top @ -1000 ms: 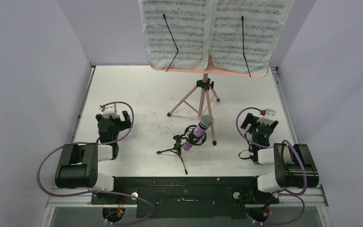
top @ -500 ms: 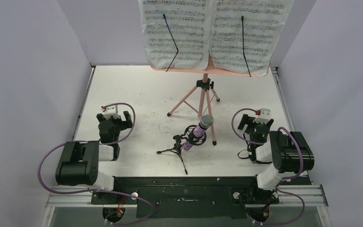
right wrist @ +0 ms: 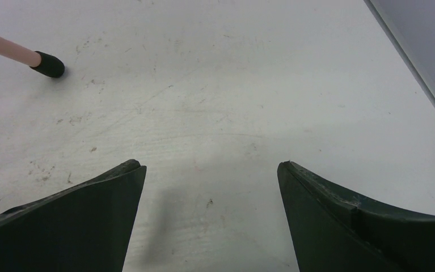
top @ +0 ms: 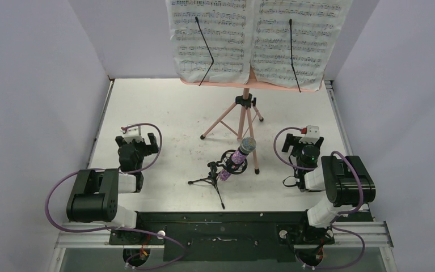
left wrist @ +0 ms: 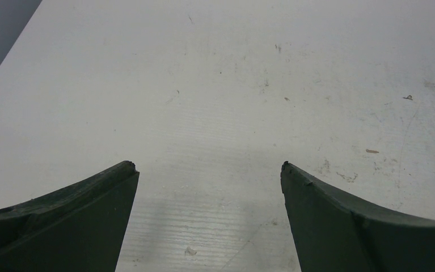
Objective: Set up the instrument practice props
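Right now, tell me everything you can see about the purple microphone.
The microphone has a purple glittery body and a rounded grey mesh head. It sits pushed through the ring mount of the small black tripod mic stand, tilted, with its head raised toward the far right. It is mid-table, just in front of the pink music stand. One pink leg passes close by its head, but contact cannot be told from above.

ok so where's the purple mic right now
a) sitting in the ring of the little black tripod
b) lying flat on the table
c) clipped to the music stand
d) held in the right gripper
A: the purple microphone sits tilted in the ring of the small black tripod, and the right gripper is open with nothing in it.
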You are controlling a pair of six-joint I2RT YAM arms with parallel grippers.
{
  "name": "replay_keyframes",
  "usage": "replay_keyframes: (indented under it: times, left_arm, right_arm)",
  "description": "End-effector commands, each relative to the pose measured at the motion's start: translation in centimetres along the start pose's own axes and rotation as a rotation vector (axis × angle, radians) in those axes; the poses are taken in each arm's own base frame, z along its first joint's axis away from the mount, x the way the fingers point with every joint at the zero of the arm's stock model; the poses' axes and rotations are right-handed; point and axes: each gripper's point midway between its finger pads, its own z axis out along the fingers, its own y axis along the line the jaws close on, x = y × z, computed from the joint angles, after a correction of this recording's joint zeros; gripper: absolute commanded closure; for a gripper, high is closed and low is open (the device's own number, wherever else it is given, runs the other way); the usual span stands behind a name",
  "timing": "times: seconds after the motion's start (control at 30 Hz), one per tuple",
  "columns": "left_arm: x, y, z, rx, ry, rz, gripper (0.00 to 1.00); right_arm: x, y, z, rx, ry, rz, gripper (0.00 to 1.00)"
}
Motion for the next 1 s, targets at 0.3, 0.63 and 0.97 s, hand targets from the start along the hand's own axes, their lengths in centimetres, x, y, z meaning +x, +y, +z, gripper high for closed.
replay_keyframes:
  times: [0.3,0.63,0.97]
  left_arm:
    - [-2.0,0.0,0.4,-0.008,-0.072,0.006,0.04]
    - [-1.9,-0.9,0.4,0.012,-0.067,0.013,0.04]
    - [-1.9,-1.0,0.4,0.009,-0.069,0.015,0.04]
  right_arm:
    - [-1.6,1.9,0.9,-0.050,-0.040,-0.060,0.10]
    - [-1.6,1.9,0.9,-0.048,-0.039,-0.059,0.10]
    - [-1.6,1.8,0.9,-0.046,-0.038,-0.060,0.10]
